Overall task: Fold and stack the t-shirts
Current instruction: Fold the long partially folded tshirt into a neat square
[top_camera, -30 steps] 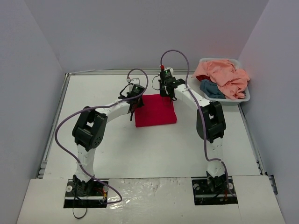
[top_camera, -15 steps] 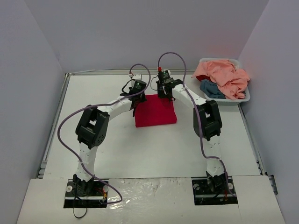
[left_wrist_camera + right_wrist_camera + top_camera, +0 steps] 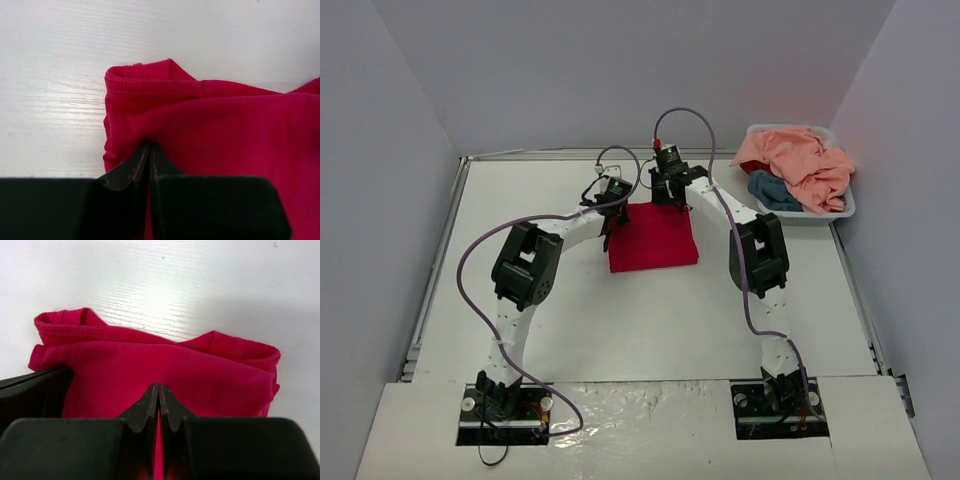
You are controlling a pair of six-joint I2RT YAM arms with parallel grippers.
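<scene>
Two arms were stretched toward the middle of the top view, and they met at the far edge of the crimson t-shirt [image 3: 655, 240]. It lay folded into a rough square on the white table [image 3: 620, 330], just above the centre of the frame.

The left gripper [image 3: 150, 146] was closed and pressing on the shirt near its upper-left corner. On the left wrist cam I could see its fingers pressed together with their tips on the red cloth. That was just below a stitched hem [image 3: 150, 80] running across the upper middle of that frame.

The right gripper [image 3: 159, 388] was closed and hovering above the shirt near the same far edge, more toward the upper-right corner. A sliver of red showed between its closed fingers at the bottom middle of the right wrist cam. Past the tips, the cloth was bunched into a doubled fold. A dark shape at the left edge of that frame touched the shirt, and it looked like the other gripper, though I couldn't say for sure.

The white basket [image 3: 848, 207] sat over in the upper right of the top view. A peach-pink t-shirt [image 3: 800, 165] was heaped in it, with a teal-blue t-shirt [image 3: 772, 190] poking out underneath. Both were well apart from the red one.
</scene>
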